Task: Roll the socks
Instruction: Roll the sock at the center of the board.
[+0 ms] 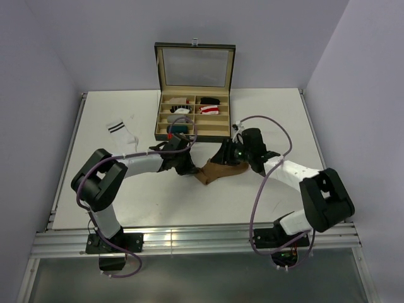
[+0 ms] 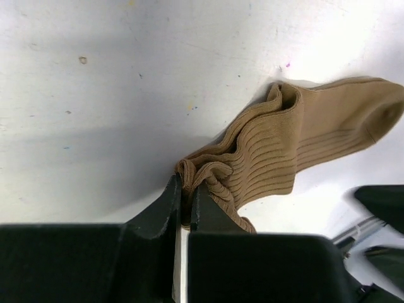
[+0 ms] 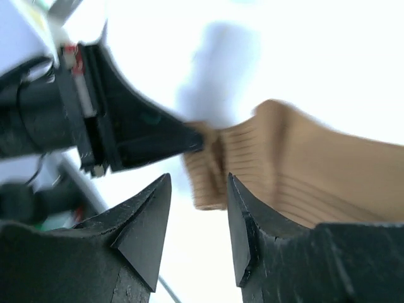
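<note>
A flat white rectangular table top (image 1: 189,205) fills the middle of the top view. Behind it, at 12 o'clock, stands a plain pale lilac back wall (image 1: 189,25). A similar left wall (image 1: 31,126) at 9 o'clock and a right wall (image 1: 369,95) at 3 o'clock close the sides. At 6 o'clock, silver aluminium rails (image 1: 202,243) run along the near table edge, and below them lies a dull grey-green surface (image 1: 202,278). The light is even and soft. In the left wrist view, the table shows a few small specks (image 2: 82,60).
</note>
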{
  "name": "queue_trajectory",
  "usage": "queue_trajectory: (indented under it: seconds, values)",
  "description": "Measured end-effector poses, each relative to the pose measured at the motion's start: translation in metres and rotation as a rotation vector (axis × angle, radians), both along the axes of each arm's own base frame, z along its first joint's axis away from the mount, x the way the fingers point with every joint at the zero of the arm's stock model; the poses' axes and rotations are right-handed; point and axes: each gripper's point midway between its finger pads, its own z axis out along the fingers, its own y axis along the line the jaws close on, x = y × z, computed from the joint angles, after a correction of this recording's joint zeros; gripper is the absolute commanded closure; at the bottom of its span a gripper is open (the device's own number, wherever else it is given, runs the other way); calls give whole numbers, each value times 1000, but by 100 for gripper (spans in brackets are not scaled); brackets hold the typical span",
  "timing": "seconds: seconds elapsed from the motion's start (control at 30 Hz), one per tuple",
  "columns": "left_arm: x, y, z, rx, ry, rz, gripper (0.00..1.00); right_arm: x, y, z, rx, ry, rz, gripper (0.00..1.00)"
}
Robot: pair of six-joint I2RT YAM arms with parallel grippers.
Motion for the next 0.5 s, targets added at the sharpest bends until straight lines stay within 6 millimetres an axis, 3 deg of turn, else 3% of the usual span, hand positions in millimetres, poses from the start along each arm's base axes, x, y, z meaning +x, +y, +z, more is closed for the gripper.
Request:
queue_trajectory:
  seconds: [0.13, 0.37, 0.5]
  values:
    - [2, 4, 1, 42, -1, -4, 99, 17, -21, 2, -117, -37, -119, 56]
    - [6, 14, 0, 79, 0, 3, 99, 7, -43, -64, -305, 140, -172, 61]
    - [10, 22, 0, 90, 2, 15, 99, 27, -38, -68, -323, 146, -182, 60]
